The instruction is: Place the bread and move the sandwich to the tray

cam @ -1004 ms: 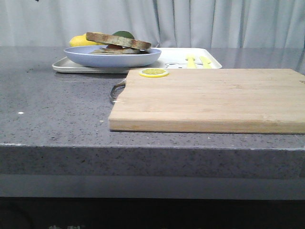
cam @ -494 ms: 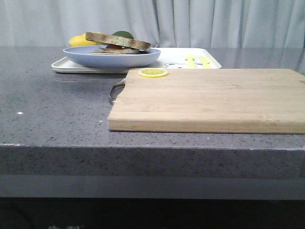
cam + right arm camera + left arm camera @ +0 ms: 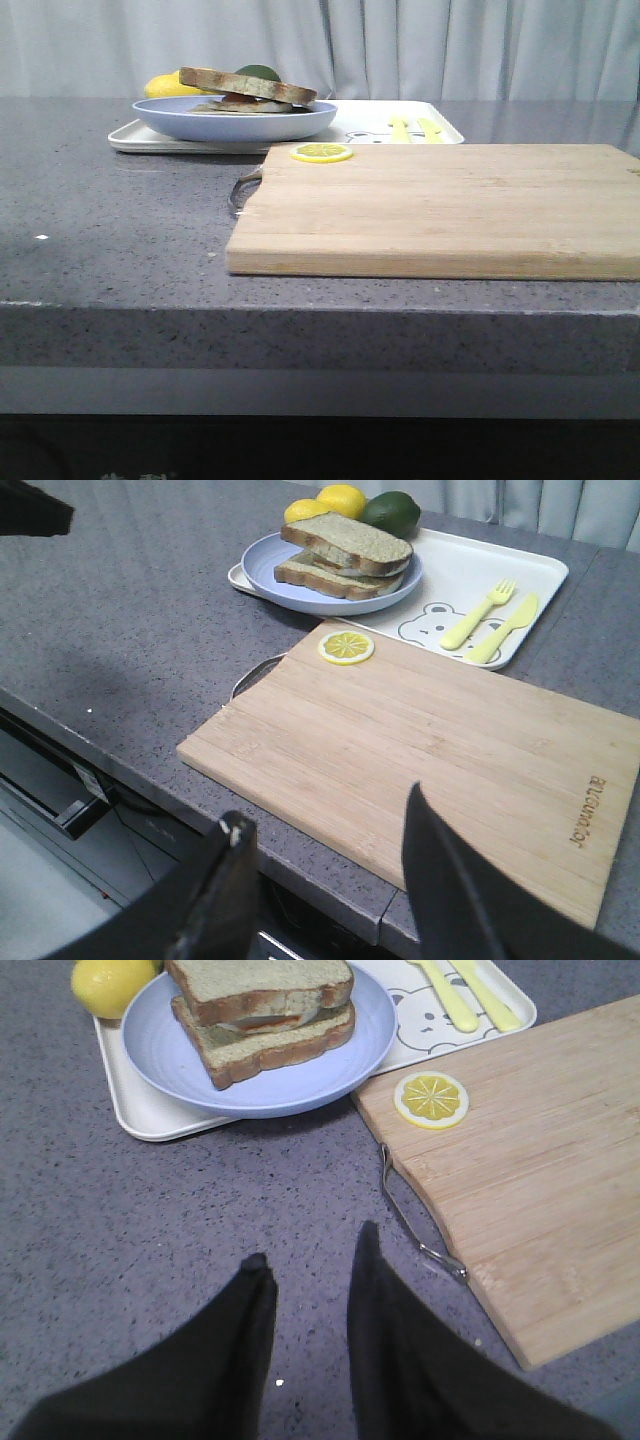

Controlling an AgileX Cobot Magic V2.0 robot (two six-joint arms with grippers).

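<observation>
Evidently the job looks finished: sandwich (image 3: 262, 1015) assembled, top bread (image 3: 350, 538) seated askew on the lower slice, all on the pale blue plate (image 3: 150, 1045), and the plate sits on the white tray (image 3: 470, 570) at the table's far left side. Plate rim overhangs the tray's near edge slightly, judging from the left wrist view. Lemon (image 3: 105, 984) and a dark green fruit (image 3: 392, 512) lie at the tray's far corner; yellow fork (image 3: 478, 612) and knife (image 3: 506, 626) on its bare half.

Left gripper (image 3: 312, 1270): released, holding nothing, hanging over bare table (image 3: 150, 1220) near the plate. Right gripper (image 3: 330, 850): half open, empty, above the near edge of the cutting board (image 3: 430, 740). Lemon-slice disc (image 3: 346, 646) sits on the board's far left corner, close to the tray.

Step in hand, by my reading: retreat. Best done by lifting each arm clear, away from the plate rim and the board's metal handle (image 3: 410, 1220), so nothing gets nudged.
</observation>
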